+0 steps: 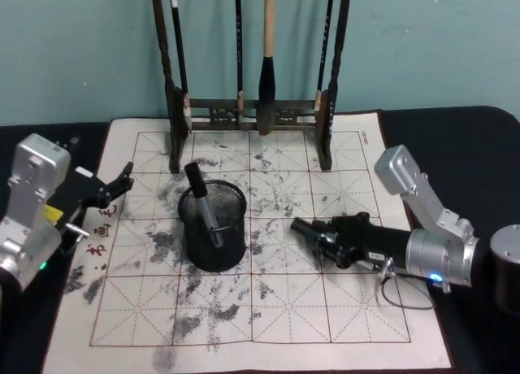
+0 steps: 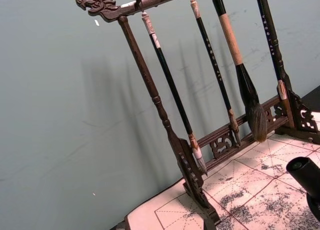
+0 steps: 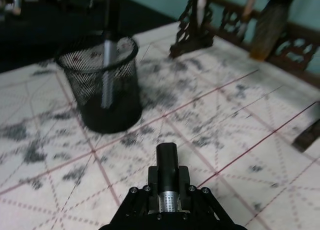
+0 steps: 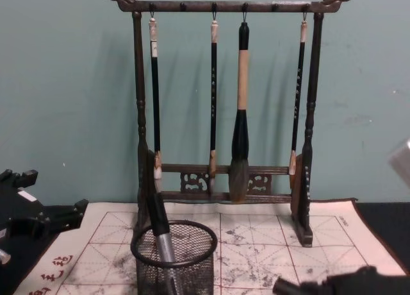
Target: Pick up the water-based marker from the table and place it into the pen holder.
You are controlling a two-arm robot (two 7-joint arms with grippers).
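The black wire-mesh pen holder (image 1: 213, 242) (image 3: 102, 90) (image 4: 174, 263) stands on the white mat of the table (image 1: 284, 309), left of centre. A black and silver marker (image 1: 203, 207) (image 4: 160, 234) leans inside it, its cap showing in the left wrist view (image 2: 304, 172). My right gripper (image 1: 313, 232) (image 3: 167, 185) (image 4: 320, 287) lies low over the mat to the holder's right, shut on another water-based marker (image 3: 167, 162) whose black end (image 1: 298, 225) points toward the holder. My left gripper (image 1: 110, 191) (image 4: 45, 219) rests open at the mat's left edge.
A tall dark wooden brush rack (image 1: 252, 110) (image 4: 224, 192) (image 2: 170, 135) with several hanging brushes stands behind the holder at the mat's far edge. A thin cable loop (image 1: 406, 297) lies by the right wrist. Open stained mat lies between my right gripper and the holder.
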